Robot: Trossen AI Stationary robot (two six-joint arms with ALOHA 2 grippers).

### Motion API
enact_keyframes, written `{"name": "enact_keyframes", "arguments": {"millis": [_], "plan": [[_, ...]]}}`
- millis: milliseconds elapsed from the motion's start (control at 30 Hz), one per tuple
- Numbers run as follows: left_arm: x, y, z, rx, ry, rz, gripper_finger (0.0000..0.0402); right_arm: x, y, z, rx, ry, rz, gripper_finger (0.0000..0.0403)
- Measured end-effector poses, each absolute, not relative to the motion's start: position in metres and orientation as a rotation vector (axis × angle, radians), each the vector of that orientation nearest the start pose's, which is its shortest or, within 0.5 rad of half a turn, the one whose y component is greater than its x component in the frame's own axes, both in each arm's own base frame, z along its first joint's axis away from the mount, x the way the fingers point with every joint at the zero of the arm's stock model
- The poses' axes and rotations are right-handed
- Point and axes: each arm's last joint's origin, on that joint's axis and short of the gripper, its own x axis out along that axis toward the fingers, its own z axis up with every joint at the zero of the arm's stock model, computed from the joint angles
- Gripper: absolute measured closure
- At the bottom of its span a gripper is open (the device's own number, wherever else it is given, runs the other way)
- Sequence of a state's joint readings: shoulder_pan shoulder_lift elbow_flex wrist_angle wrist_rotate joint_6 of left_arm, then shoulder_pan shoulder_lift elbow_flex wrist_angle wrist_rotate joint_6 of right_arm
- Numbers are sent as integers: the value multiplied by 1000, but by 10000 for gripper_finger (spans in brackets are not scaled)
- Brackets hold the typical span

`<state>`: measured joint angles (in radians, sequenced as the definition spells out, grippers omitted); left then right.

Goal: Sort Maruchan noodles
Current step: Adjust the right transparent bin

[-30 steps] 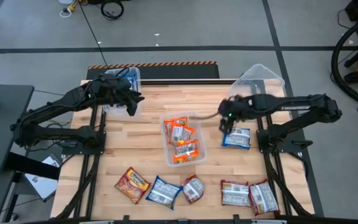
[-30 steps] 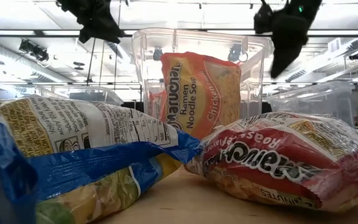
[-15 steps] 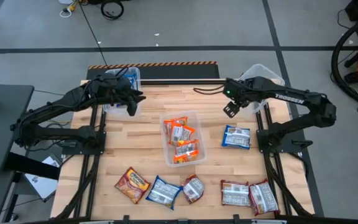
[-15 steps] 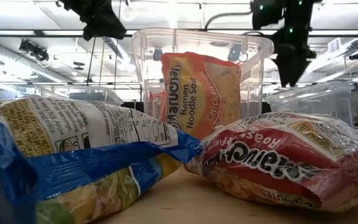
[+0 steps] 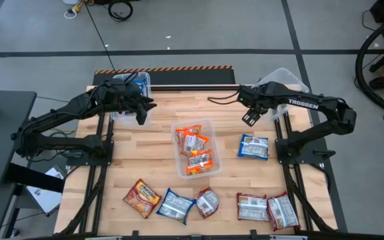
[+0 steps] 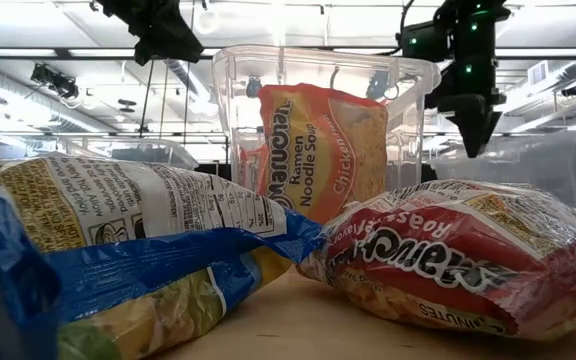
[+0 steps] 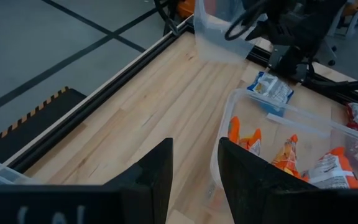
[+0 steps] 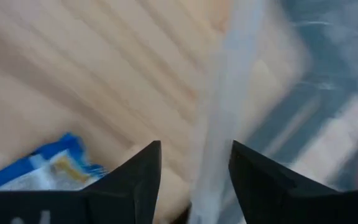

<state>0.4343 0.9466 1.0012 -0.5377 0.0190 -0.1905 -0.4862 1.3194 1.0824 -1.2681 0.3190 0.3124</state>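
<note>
Several orange Maruchan noodles packets (image 5: 195, 148) lie in a clear bin (image 5: 179, 127) at mid-table. One blue packet (image 5: 253, 147) lies flat to its right. Along the near edge lie an orange-red packet (image 5: 142, 198), a blue one (image 5: 174, 205) and three dark red ones (image 5: 252, 207). My right gripper (image 5: 250, 119) hangs open, pointing down, at the near left corner of a clear bin (image 5: 282, 83) at the far right; that bin's rim (image 8: 219, 118) runs between its fingers. My left gripper (image 5: 141, 113) is open and holds nothing, raised beside the far left bin (image 5: 129, 85).
The far left bin stands at the table's far edge, the far right bin over the far right corner. Bare wood (image 5: 145, 153) lies between the middle bin and the left arm. Both arm bases flank the table. In the low view the near packets (image 6: 118, 260) fill the foreground.
My right gripper has swung from above the blue packet toward the table's far edge, to the corner of the far right bin, and has tipped more steeply downward. The blue packet has stayed flat on the table. The left arm has kept still.
</note>
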Motion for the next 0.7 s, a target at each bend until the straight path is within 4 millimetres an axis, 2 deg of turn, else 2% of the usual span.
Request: {"name": "enact_keyframes", "arguments": {"millis": [167,300,433,600,700], "plan": [[175,81,346,-292,435,451,269,180,-107,268,291,1424,-951,210],[175,81,346,-290,435,450,269,180,-115,264,376,1385,-912,222],[175,81,346,-278,438,448,269,177,-117,254,427,1406,-839,269],[175,81,346,-278,438,448,269,176,-109,257,353,1470,-723,356],[175,81,346,-277,438,448,269,177,-97,263,264,1499,-584,356]]}}
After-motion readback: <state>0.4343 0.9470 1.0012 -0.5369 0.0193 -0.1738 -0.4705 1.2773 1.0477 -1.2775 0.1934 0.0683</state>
